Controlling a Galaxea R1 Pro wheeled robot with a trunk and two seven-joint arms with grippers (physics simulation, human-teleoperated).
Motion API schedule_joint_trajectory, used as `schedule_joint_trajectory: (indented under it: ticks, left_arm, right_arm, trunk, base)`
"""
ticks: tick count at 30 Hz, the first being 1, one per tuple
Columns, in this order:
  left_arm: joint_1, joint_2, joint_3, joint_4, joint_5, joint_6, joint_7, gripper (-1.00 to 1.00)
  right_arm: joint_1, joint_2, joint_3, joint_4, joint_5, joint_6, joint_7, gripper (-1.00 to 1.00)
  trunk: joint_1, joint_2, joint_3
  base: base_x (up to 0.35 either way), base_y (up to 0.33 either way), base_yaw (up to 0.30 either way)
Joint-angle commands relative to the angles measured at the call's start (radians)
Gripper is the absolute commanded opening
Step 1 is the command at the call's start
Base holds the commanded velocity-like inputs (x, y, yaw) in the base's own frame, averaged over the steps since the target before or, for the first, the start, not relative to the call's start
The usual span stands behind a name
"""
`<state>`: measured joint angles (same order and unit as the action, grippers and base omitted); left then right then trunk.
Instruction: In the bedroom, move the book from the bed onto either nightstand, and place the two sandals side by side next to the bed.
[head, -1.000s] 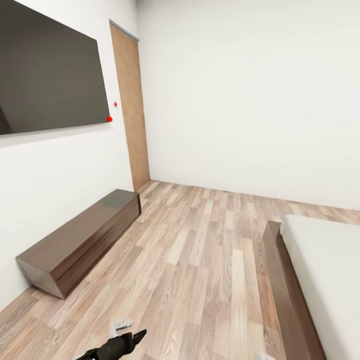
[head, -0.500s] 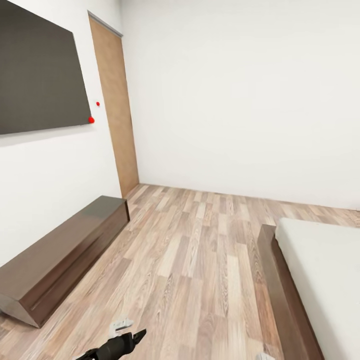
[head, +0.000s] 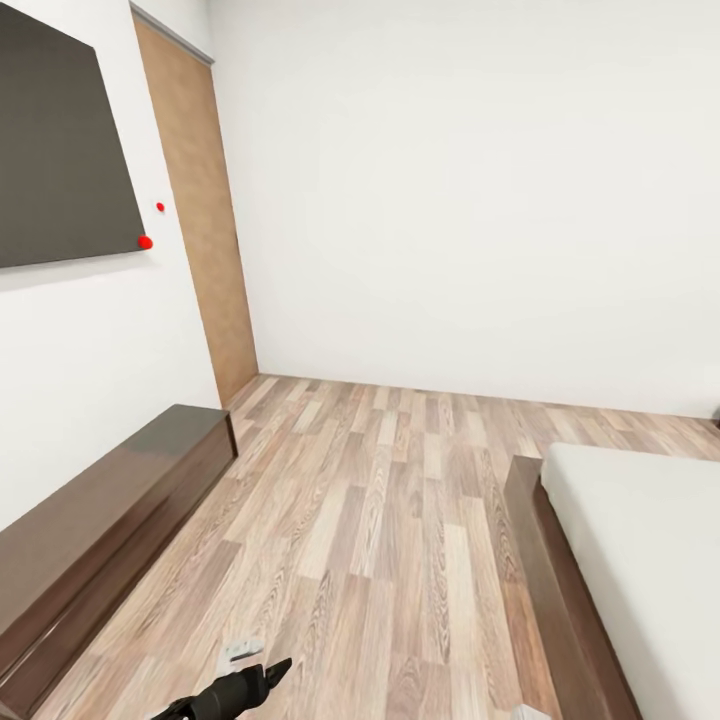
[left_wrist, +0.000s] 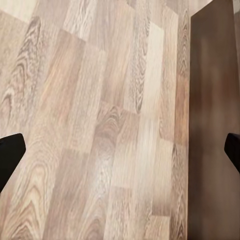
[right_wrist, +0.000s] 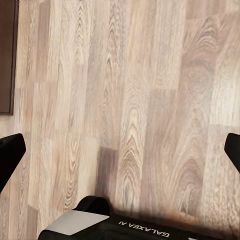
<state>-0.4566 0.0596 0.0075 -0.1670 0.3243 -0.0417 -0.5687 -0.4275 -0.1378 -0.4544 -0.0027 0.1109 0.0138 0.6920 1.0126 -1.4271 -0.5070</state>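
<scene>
Wood-plank floor (head: 380, 520) across the room, pale and brown boards mixed; white walls; tan door (head: 195, 220) at the far left corner; dark screen (head: 55, 150) on the left wall, with two red dots beside it; long low dark cabinet (head: 100, 520) under it (not a nightstand).

Bed (head: 640, 540): white mattress on a dark brown frame, at the right of the head view; no book or sandals could be made out on the part shown, and no nightstand could be identified.

Left gripper (left_wrist: 120, 150): two black fingertips set wide apart in its wrist view, nothing between them; bare floor and a dark brown surface beneath. In the head view its black tip sat low over the floor.

Right gripper (right_wrist: 120, 150): fingertips likewise spread, nothing held; bare floor beneath, part of the robot's base at the frame edge.

Step in hand, by judgement: travel and search, no pick begun. To do it well: swing the view along the bed toward its head end until book, sandals and nightstand appear; keep both arms tucked clear of the frame; stop square to the mattress edge before reaching.
</scene>
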Motion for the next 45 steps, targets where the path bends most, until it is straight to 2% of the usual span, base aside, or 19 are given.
schedule_joint_trajectory:
  ticks: [1,13,25,45]
  left_arm:
    - [-0.001,0.000,0.000,0.001,-0.001,-0.004,-0.003,1.00]
    - [-0.001,0.000,0.002,0.001,0.000,-0.006,-0.003,1.00]
    - [-0.001,0.000,0.002,0.001,0.001,-0.004,-0.002,1.00]
    - [-0.001,0.000,0.002,0.001,0.001,-0.005,-0.002,1.00]
  right_arm:
    - [0.000,0.000,-0.009,0.000,0.010,0.001,0.003,1.00]
    - [0.000,0.000,-0.009,0.000,0.010,0.001,0.003,1.00]
    - [0.000,0.000,-0.007,0.000,0.010,0.001,0.003,1.00]
    - [0.000,0.000,-0.007,0.000,0.010,0.001,0.004,1.00]
  trunk:
    - [0.000,0.000,-0.001]
    - [0.000,0.000,-0.001]
    - [0.000,0.000,-0.001]
    - [0.000,0.000,-0.001]
  base:
    - [0.056,0.000,-0.001]
    - [0.040,0.000,0.000]
    - [0.308,0.000,-0.007]
    - [0.325,0.000,-0.118]
